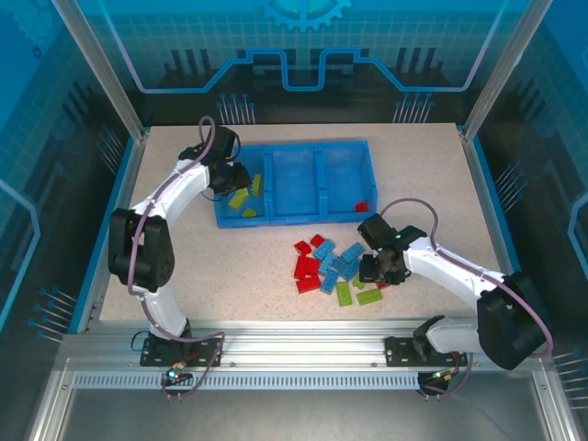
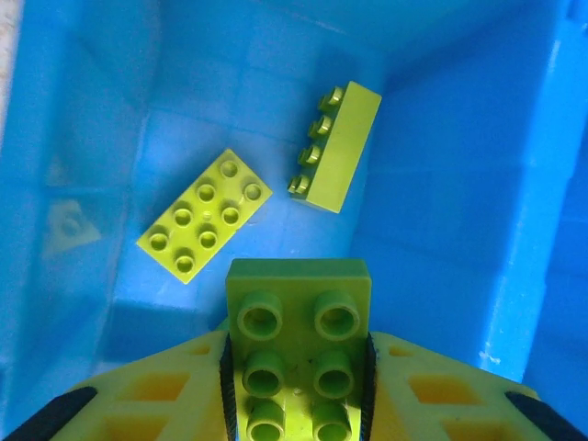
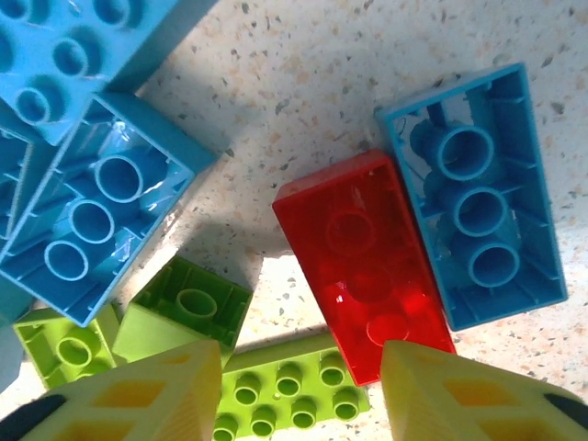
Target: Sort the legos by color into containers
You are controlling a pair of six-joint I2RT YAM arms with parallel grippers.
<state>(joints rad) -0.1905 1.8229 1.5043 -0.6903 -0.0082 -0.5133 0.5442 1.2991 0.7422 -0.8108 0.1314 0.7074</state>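
Observation:
The blue tray (image 1: 296,149) lies at the back centre of the table with three compartments. My left gripper (image 1: 231,179) hangs over the left compartment, shut on a yellow-green lego (image 2: 298,347). Two more yellow-green legos (image 2: 206,215) (image 2: 336,145) lie on that compartment's floor below it. A red lego (image 1: 363,207) rests in the right compartment. A heap of red, light blue and yellow-green legos (image 1: 328,266) sits on the table in front of the tray. My right gripper (image 3: 303,404) stands open over the heap's right end, above a flat yellow-green lego (image 3: 292,397) and a red lego (image 3: 363,266).
A light blue lego (image 3: 478,197), hollow side up, lies beside the red one. Several other light blue legos (image 3: 87,216) crowd the left of the right wrist view. Bare speckled table (image 1: 175,266) stretches left of the heap. Blue strips border the table at the left and right sides.

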